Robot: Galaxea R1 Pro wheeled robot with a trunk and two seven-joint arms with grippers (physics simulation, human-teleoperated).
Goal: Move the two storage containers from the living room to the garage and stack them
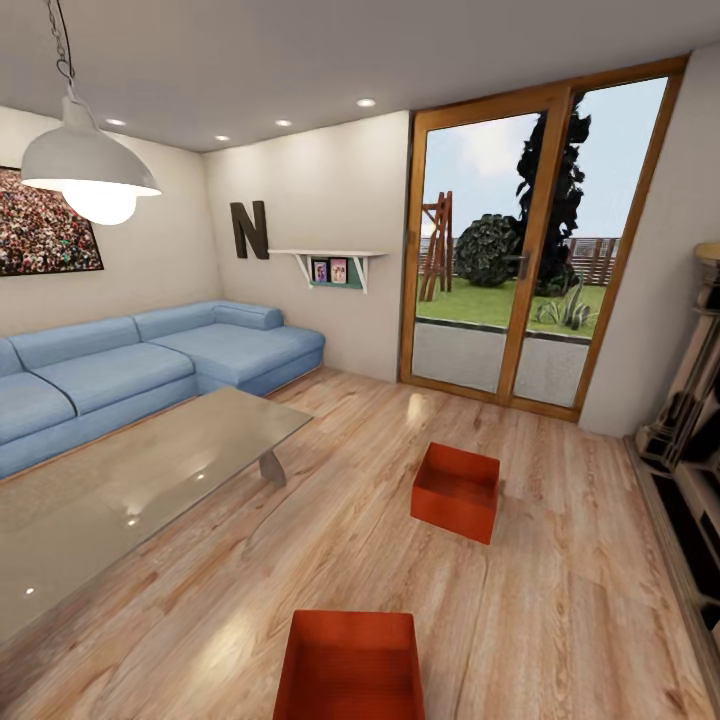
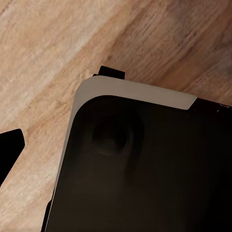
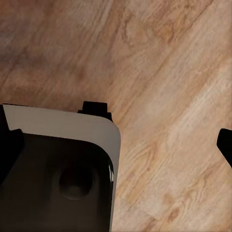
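Note:
Two red-orange open-top storage containers stand on the light wood plank floor of the living room. The near one (image 1: 350, 665) is at the bottom edge of the head view, partly cut off. The far one (image 1: 457, 490) sits further ahead and to the right, toward the glass doors. In the left wrist view my left gripper (image 2: 116, 150) hangs over the planks and my dark base, with one fingertip (image 2: 9, 150) at the picture's edge. My right gripper (image 3: 116, 145) is open, its fingertips (image 3: 225, 145) wide apart with nothing between them.
A low glass coffee table (image 1: 130, 480) stands at the left, with a blue corner sofa (image 1: 150, 360) behind it. Wood-framed glass doors (image 1: 530, 250) are straight ahead. A dark shelf unit (image 1: 690, 430) lines the right wall. A pendant lamp (image 1: 90, 170) hangs at upper left.

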